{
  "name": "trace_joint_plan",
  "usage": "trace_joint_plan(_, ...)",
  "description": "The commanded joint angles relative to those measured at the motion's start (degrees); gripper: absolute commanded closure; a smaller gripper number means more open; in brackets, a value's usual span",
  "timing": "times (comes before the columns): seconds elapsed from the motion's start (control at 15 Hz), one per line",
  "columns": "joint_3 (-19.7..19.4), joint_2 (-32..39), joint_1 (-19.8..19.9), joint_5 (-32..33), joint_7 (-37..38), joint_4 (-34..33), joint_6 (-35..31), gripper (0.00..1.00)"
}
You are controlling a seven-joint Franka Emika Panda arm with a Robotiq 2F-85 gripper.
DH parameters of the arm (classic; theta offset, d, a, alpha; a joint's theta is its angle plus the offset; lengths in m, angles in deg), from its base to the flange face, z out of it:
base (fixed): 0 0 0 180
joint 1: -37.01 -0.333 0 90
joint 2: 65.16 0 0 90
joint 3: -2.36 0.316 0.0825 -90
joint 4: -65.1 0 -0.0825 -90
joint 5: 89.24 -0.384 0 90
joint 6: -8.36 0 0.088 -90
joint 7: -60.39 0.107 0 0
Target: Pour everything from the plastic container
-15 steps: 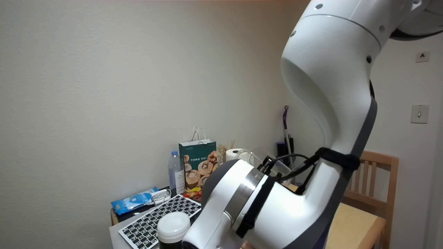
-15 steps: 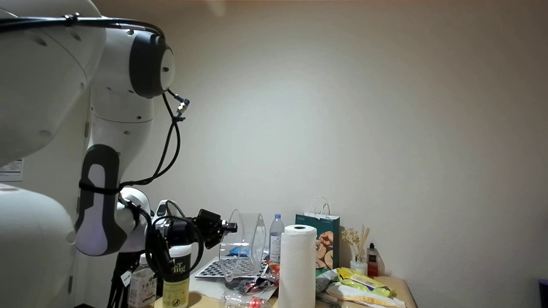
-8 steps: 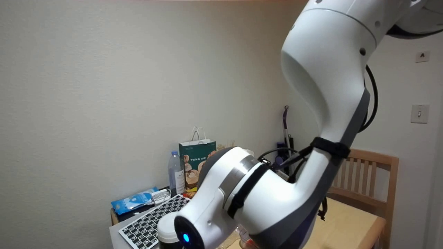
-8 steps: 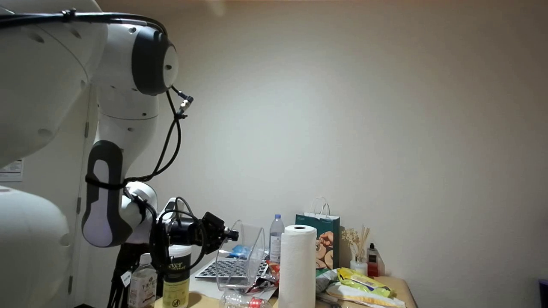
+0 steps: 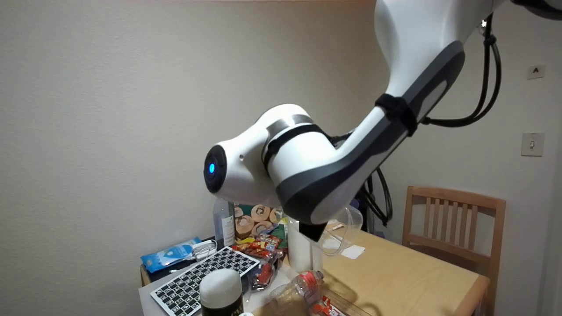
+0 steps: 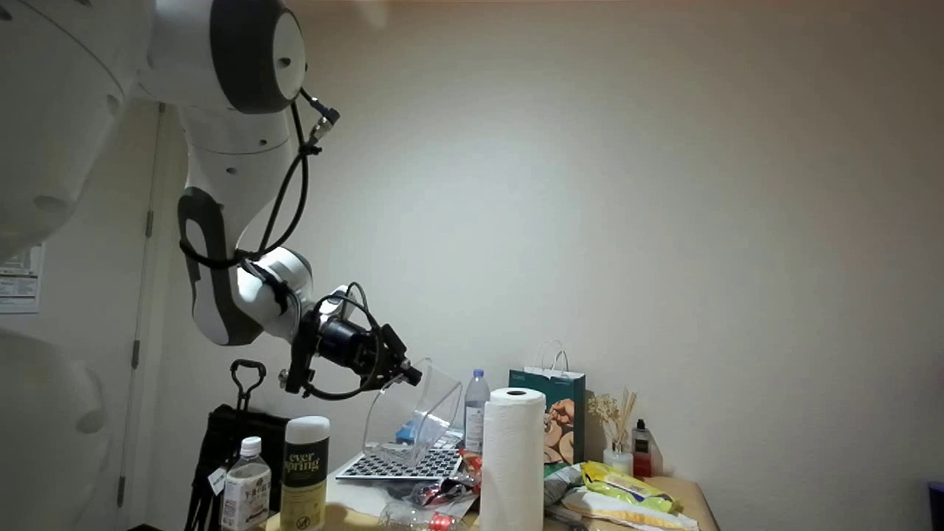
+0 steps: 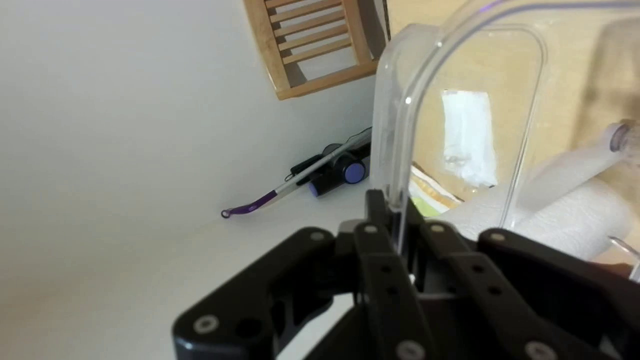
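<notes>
We see the fingers [image 7: 376,207] clamped on the rim of the clear container [image 6: 418,409], which hangs tilted below them, over the surface [image 5: 408,263]. Lower than the fingers in an exterior view, we find a bottle [image 6: 420,518] lying on its side; to their right there, the paper roll [image 6: 514,457] stands upright. Well apart from them, by the surface's edge, we make out a chair [image 5: 456,245].
</notes>
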Motion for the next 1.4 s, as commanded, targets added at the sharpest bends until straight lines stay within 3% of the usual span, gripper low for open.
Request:
trace_joint_plan(0.0, -1.6, -4.9, 2.5, -5.9, -12.8, 1.6, -4.9, 0.98)
trace_joint_plan(0.27, -4.1, -8.5, 5.0, -13.0, -22.9, 6.6, -11.6, 0.98)
trace_joint_plan(0.47, -6.2, -11.1, 6.4, -17.5, -26.4, 12.7, -16.3, 0.98)
trace_joint_plan(0.67, -8.3, -12.8, 7.0, -18.1, -25.2, 18.7, -19.9, 0.98)
trace_joint_plan(0.73, -8.1, -8.8, 5.8, -16.7, -23.6, 13.6, -17.3, 0.92)
trace_joint_plan(1.07, -8.7, -10.3, 6.2, -16.7, -23.6, 16.9, -18.6, 0.92)
trace_joint_plan(1.13, -8.7, -10.4, 6.2, -16.7, -23.6, 16.9, -18.6, 0.98)
trace_joint_plan(1.33, -9.7, -8.9, 7.5, -15.7, -24.7, 19.0, -29.5, 0.98)
